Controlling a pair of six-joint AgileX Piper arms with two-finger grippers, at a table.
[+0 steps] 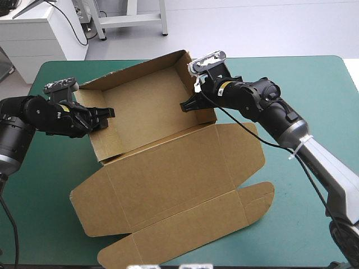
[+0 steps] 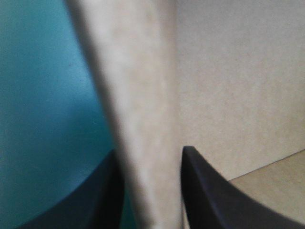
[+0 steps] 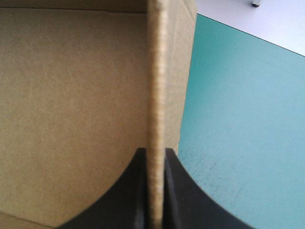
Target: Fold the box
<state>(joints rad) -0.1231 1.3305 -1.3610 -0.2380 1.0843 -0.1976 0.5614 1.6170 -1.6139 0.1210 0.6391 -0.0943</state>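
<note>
Only the right gripper grips the box (image 1: 147, 115) so far. The left gripper (image 1: 104, 115) is still closing on the box's left side wall (image 2: 138, 119), and the right gripper (image 1: 188, 105) is nearly closed on its right side wall (image 3: 155, 71). Each has one black finger inside the tray and one outside.

The teal-green cover (image 1: 317, 78) shows on every side of the box, which sits about mid-table. The lid (image 1: 174, 174) is the box's largest panel. It lies flat on the near side of the tray, with its flaps (image 1: 185, 238) spread at its outer edge. The back wall (image 1: 134, 70) stands upright, as do both side walls.

By my reading, the tray is formed. The side walls probably need pressing or tucking to hold, and the lid and its flaps are not yet folded.
</note>
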